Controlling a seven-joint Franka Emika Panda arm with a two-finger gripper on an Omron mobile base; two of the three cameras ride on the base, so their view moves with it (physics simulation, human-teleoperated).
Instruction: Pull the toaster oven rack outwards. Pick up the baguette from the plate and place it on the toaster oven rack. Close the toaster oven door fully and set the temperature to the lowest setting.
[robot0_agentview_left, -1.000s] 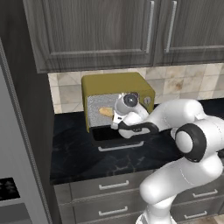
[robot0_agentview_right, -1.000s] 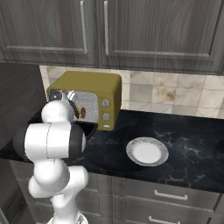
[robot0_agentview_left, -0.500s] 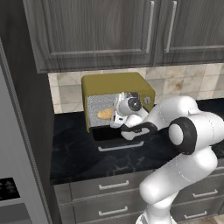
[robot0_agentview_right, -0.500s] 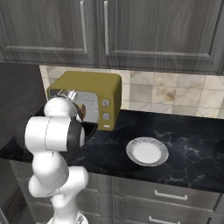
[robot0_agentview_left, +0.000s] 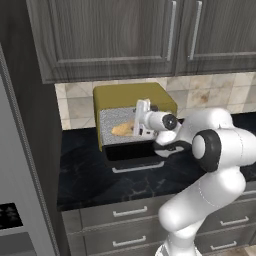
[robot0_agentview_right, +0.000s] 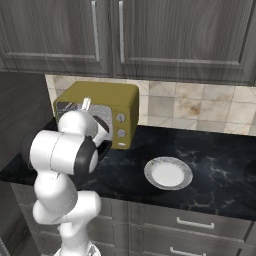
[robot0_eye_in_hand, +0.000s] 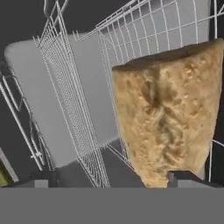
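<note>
Inside toaster oven (robot0_agentview_left: 131, 102): baguette (robot0_eye_in_hand: 168, 113) on toaster oven rack (robot0_eye_in_hand: 74, 109), tool (robot0_eye_in_hand: 116, 178) wide.

The white arm's two-finger end effector (robot0_eye_in_hand: 111, 177) has started backing out of the mustard-yellow toaster oven (robot0_agentview_left: 131, 97) over the past second, its jaws spreading wide, leaving the golden-brown baguette piece (robot0_agentview_left: 123, 129) on the silvery wire rack (robot0_eye_in_hand: 72, 109).

Black counter (robot0_agentview_right: 220, 165) with toaster oven (robot0_agentview_right: 112, 107), plate (robot0_agentview_right: 168, 173)
</note>
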